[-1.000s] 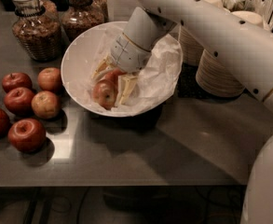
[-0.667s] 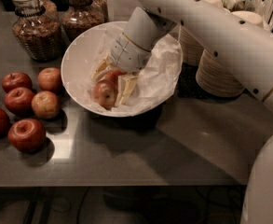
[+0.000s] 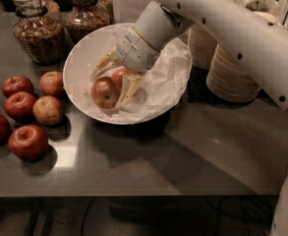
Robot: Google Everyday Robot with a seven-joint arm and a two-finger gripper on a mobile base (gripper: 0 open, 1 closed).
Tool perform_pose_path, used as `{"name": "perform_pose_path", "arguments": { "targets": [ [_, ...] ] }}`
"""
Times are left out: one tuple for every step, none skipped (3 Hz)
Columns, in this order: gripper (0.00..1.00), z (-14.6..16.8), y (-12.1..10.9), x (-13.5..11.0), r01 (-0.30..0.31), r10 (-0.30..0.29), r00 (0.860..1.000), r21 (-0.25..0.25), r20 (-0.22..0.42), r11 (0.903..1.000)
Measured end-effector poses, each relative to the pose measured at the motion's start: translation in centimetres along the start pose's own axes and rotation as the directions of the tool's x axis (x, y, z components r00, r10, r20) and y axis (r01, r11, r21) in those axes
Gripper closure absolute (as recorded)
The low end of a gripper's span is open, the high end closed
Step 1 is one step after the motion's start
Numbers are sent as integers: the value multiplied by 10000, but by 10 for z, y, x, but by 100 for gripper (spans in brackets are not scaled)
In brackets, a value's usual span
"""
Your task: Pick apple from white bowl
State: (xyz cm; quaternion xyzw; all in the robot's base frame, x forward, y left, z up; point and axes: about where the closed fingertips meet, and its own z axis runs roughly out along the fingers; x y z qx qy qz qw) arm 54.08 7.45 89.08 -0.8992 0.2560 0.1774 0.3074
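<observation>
The white bowl (image 3: 79, 58), lined with crumpled white paper, sits at the table's middle back. A glossy orange-red apple (image 3: 105, 92) lies in its front left part. My gripper (image 3: 118, 76) reaches down into the bowl from the upper right. Its two pale fingers (image 3: 131, 87) are spread apart just behind and right of that apple. A second red rounded fruit (image 3: 122, 75) shows between the fingers, mostly hidden. I cannot tell whether the fingers press on it. The front apple touches or nearly touches the lower finger.
Several darker red apples (image 3: 28, 141) and two yellowish ones (image 3: 48, 109) lie on the table to the left. Two glass jars (image 3: 35, 31) stand at the back left. Stacks of beige paper bowls (image 3: 232, 75) stand right of the bowl, with white cutlery behind.
The gripper has drawn back slightly up and right in the bowl, uncovering more of the front apple and the red fruit between the fingers. The front apple has shifted slightly up and left. The rest is unchanged.
</observation>
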Motion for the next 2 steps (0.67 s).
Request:
{"name": "perform_pose_path", "arguments": {
  "targets": [
    [100,-48,-8,-22,660,-628,9971,799,-422,9946],
    [100,-48,-8,-22,660,-628,9971,799,-421,9946]
  ]
}}
